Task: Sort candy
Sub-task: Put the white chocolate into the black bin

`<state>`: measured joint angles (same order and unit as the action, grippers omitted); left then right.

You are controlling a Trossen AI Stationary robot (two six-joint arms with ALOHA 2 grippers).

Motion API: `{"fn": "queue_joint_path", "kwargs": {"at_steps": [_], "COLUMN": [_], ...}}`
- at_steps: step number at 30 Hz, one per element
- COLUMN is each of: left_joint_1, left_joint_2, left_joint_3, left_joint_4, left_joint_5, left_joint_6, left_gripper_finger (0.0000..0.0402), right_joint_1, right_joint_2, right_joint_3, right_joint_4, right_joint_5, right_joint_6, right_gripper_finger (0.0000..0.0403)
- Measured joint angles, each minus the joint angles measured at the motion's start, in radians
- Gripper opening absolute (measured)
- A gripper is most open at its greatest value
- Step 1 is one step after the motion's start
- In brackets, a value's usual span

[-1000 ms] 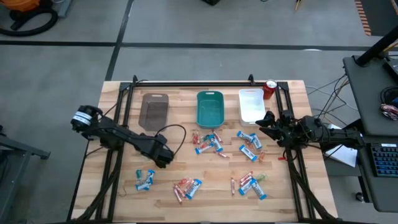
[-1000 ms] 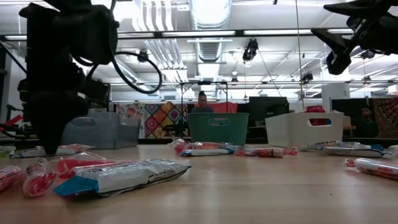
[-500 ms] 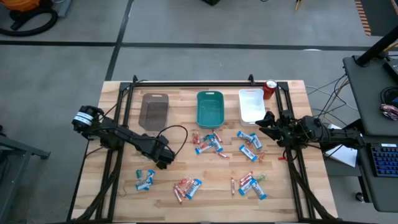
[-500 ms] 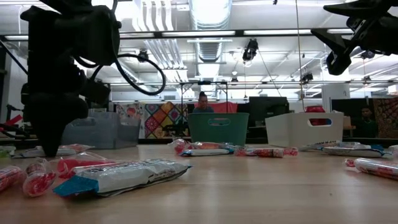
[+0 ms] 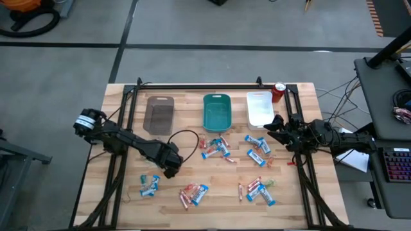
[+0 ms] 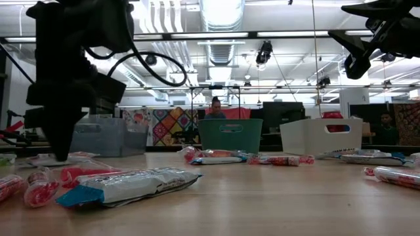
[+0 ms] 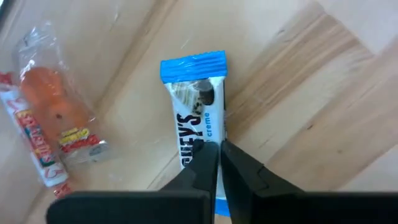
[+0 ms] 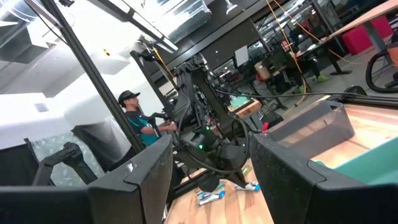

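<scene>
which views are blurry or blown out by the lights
Low view: ceiling lights glare, the near blue-and-white bar is soft, the left arm is a dark silhouette. Left wrist view: bar sharp, end effector blurred. Right wrist view: bright overhead, fingers dark.

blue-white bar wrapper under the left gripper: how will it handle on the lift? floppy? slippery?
Probably light, and stiffer than the loose sweets: the blue-and-white bar lies flat, its wrapper looking filled. The glossy film may be slippery, and the left gripper is shut over the middle of it, so the ends could droop or swing. The crimped blue end looks floppy; the orange candy beside it seems clear.
</scene>
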<state>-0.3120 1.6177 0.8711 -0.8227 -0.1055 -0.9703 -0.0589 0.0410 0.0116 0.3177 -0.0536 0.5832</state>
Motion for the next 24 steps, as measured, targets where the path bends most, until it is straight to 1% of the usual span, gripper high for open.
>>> {"fn": "queue_joint_path", "kwargs": {"at_steps": [8,15,20,22,24], "left_joint_1": [-0.008,-0.024,-0.024,-0.022,-0.022], "left_joint_2": [-0.067,-0.133,-0.125,-0.12,-0.115], "left_joint_3": [0.001,0.001,-0.002,-0.003,-0.003], "left_joint_4": [0.058,0.155,0.18,0.18,0.18], "left_joint_5": [0.001,0.04,0.039,0.027,0.008], "left_joint_6": [0.068,0.231,0.213,0.195,0.177], "left_gripper_finger": [0.0,0.0,0.0003,0.0017,0.004], "right_joint_1": [0.0,0.0,0.0,0.0,0.0], "right_joint_2": [0.0,0.0,0.0,0.001,0.001], "right_joint_3": [0.0,0.0,0.0,0.0,0.0], "right_joint_4": [-0.001,-0.002,-0.009,-0.014,-0.026], "right_joint_5": [-0.002,-0.002,-0.002,-0.002,-0.002], "right_joint_6": [-0.005,-0.01,-0.011,-0.011,-0.017], "right_gripper_finger": [0.0206,0.0206,0.0206,0.0206,0.0206]}}
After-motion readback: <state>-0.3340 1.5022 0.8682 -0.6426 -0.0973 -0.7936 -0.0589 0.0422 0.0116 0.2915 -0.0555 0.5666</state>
